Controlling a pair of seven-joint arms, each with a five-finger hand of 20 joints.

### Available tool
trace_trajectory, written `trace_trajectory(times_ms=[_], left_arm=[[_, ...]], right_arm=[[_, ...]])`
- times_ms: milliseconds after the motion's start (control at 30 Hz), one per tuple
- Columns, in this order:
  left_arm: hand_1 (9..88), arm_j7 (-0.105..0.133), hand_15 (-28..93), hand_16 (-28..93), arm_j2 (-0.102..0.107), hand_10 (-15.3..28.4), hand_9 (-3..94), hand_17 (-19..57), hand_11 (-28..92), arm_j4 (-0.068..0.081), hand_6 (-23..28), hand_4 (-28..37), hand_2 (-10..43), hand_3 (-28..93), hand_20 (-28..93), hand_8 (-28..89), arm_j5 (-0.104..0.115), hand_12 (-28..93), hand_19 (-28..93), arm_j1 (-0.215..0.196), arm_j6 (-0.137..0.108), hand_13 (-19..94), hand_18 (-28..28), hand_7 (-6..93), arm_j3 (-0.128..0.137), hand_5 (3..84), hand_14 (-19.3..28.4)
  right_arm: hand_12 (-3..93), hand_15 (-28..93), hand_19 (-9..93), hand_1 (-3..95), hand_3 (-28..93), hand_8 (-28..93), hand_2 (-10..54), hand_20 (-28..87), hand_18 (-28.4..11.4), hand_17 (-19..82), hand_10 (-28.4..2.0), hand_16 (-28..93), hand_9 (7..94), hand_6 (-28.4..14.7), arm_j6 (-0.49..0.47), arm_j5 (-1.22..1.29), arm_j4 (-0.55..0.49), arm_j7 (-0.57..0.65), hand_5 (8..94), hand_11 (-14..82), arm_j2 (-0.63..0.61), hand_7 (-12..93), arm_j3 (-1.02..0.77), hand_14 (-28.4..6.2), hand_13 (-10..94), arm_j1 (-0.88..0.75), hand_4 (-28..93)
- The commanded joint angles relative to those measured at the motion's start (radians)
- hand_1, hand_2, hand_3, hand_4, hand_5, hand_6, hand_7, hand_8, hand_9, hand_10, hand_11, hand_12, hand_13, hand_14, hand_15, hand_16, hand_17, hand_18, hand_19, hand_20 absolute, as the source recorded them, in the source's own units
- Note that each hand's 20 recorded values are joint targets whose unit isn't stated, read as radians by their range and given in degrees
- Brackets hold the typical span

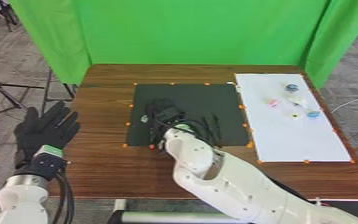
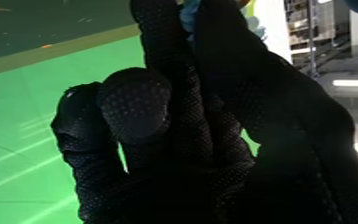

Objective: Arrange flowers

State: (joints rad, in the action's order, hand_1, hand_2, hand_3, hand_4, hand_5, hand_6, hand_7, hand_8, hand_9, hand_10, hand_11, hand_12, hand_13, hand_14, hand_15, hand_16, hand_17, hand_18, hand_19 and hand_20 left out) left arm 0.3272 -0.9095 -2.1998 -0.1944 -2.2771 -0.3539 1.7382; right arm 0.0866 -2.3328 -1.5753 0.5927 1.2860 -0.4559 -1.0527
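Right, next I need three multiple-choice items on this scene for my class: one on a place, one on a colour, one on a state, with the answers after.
1. Where does the pink flower lie?
A. On the black mat
B. On the white sheet
C. On the floor

2. What colour is the thing that the right hand pinches?
A. Blue
B. Red
C. Yellow

3. How is the left hand?
A. Curled into a fist
B. Closed round a flower
C. Open, fingers spread

Answers:
1. B: the head view has it on the sheet at the table's right.
2. A: blue shows between the fingertips in the right wrist view.
3. C: gaps show between its straight fingers in the head view.
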Motion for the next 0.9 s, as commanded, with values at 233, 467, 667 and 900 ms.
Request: trace_trajectory(times_ms=[233, 467, 667, 900], left_arm=[[30.7, -0.052, 41, -10, -0.006, 14.3, 31.7, -4.7, 27, -0.007, 7.6, -28.2, 11.7, 71, 9, -10, -0.047, 9, 30, -0.002, -0.008, 23, 11.5, 17.3, 0.017, 40.2, 13.8], [35.9, -0.062, 41, -11, -0.009, 13.9, 31.7, -4.7, 28, -0.002, 7.3, -26.3, 7.3, 70, 9, -10, -0.059, 8, 31, 0.005, -0.008, 23, 11.8, 18.9, 0.019, 40.0, 13.7], [37.2, -0.051, 42, -11, -0.009, 13.9, 31.9, -4.4, 28, 0.003, 7.3, -25.2, 6.2, 70, 8, -11, -0.049, 8, 31, 0.01, 0.0, 23, 11.5, 18.9, 0.01, 40.1, 13.6], [37.6, -0.05, 42, -12, -0.016, 13.8, 31.8, -4.2, 28, 0.004, 7.3, -24.5, 5.5, 70, 8, -11, -0.043, 7, 31, 0.007, 0.01, 23, 11.3, 18.9, 0.018, 40.0, 13.3]], right_arm=[[30.7, 68, 88, 56.4, 72, 4, -9.5, 38, -25.0, 39, -11.0, 35, 78.4, -2.5, -0.014, -0.046, -0.041, -0.008, 67.6, 10.1, 0.016, 36, -0.005, -8.4, 74, -0.014, -28], [20.6, 67, 87, 50.8, 74, 3, -9.5, 39, -25.4, 37, -13.4, 32, 73.2, -2.6, -0.029, -0.041, -0.042, -0.009, 66.7, 19.3, 0.017, 31, -0.01, -9.3, 72, -0.023, -28], [18.2, 67, 86, 45.1, 77, -5, -9.5, 39, -25.6, 37, -14.0, 30, 71.4, -1.9, -0.06, -0.039, -0.05, -0.006, 66.1, 20.2, 0.012, 29, -0.016, -9.5, 71, -0.031, -28], [17.9, 67, 86, 42.6, 79, -14, -9.5, 39, -25.9, 36, -14.6, 30, 69.6, -2.4, -0.072, -0.032, -0.056, 0.002, 64.5, 19.5, 0.012, 28, -0.013, -9.6, 71, -0.033, -28]])
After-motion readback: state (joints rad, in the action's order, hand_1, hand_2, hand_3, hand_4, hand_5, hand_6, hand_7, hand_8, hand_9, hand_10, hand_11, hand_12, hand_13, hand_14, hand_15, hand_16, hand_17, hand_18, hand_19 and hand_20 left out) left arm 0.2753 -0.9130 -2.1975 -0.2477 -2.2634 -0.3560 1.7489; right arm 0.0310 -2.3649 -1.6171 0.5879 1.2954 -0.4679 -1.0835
